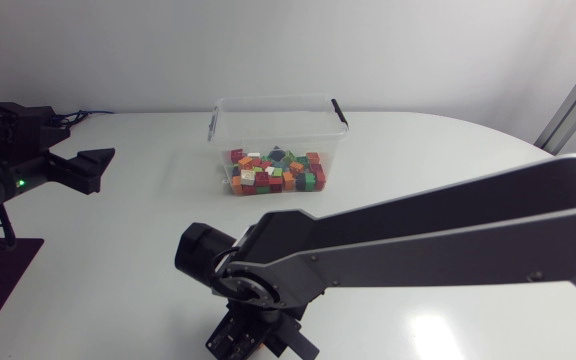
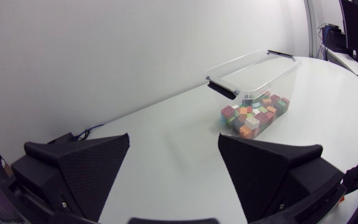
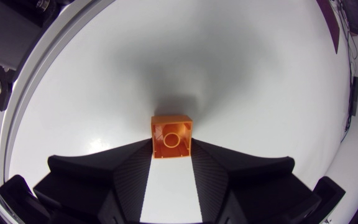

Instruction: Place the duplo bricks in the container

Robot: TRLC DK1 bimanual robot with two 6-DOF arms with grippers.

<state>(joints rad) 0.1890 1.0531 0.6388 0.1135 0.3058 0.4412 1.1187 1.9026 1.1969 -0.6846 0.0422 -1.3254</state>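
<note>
Brick (image 3: 171, 134) looks light, stiff and slick; your right gripper (image 3: 171, 148) pinches its flat sides at the very fingertips, so it may slip. Your left gripper (image 2: 174, 140) hangs released.

Container (image 1: 278, 102): clear plastic, open top, black clips at both ends, upright at the table's (image 1: 448, 160) far middle. Bricks (image 1: 275, 171): mixed colours, heaped loose over its floor. Orange brick (image 3: 171, 137): square, hollow underside and one round tube showing, pinched between the right gripper's (image 3: 171, 150) fingertips above the tabletop.
</note>
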